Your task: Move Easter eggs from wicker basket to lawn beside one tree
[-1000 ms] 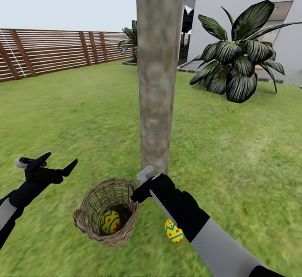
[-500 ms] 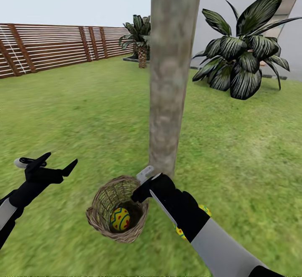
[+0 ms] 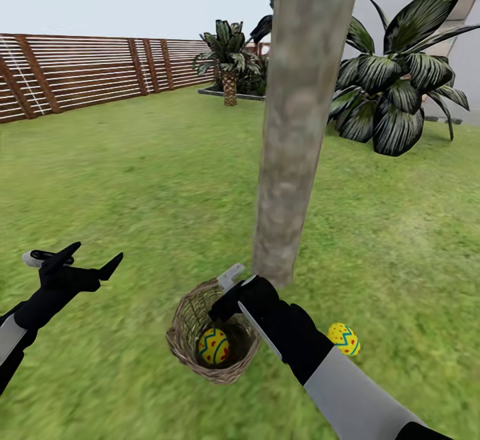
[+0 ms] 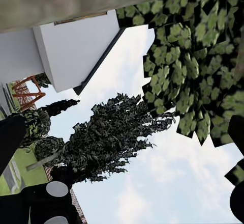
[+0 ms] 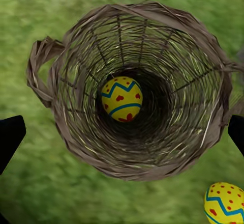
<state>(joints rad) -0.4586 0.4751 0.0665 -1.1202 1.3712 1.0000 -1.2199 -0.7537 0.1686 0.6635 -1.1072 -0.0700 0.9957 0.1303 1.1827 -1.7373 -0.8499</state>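
With jaws spread wide, the right gripper [image 3: 230,291] hangs over the basket [image 3: 212,337] holding one egg [image 3: 214,346], another egg [image 3: 344,339] on the lawn [image 3: 133,180] by the tree [image 3: 293,147]; the left gripper [image 3: 90,258] is spread wide too.

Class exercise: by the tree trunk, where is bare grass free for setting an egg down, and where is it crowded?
Free: lawn right of the trunk, beyond the lying egg. Crowded: the trunk's near side, with the basket and right gripper.

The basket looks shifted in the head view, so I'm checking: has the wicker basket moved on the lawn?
No. The camera moved; the wicker basket stays at the foot of the tree trunk, on its near-left side.
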